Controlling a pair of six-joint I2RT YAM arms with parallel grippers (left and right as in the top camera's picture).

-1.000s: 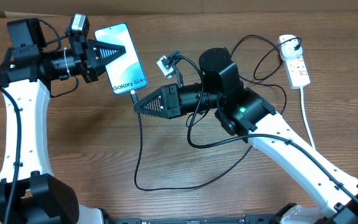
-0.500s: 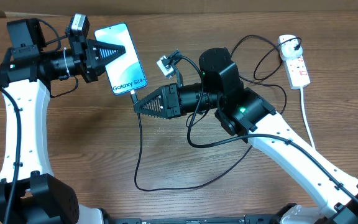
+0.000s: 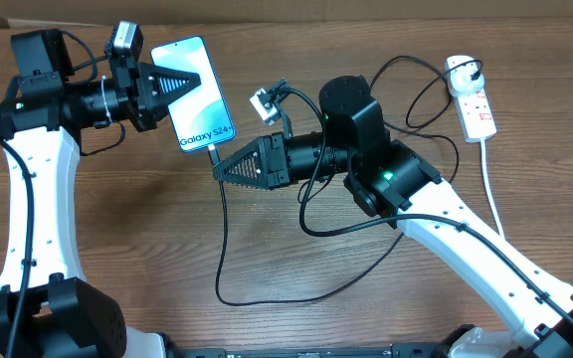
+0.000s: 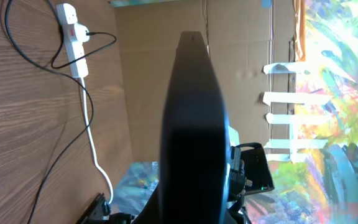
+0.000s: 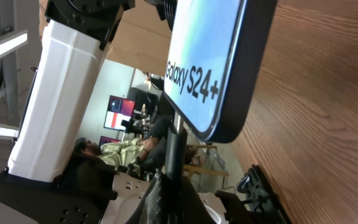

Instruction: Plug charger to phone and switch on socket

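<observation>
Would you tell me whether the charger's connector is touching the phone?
Touching. The right wrist view shows the charger connector running straight into the bottom edge of the phone, no gap.

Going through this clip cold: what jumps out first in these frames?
The bright Galaxy S24+ phone at upper left, with the shut left hand lying over its screen. Then the right hand at centre, shut on the black charger just below the phone's lower edge. The white socket sits at far right.

wooden table [image 3: 147, 249] (cardboard wall [image 4: 148, 74] behind)
</observation>
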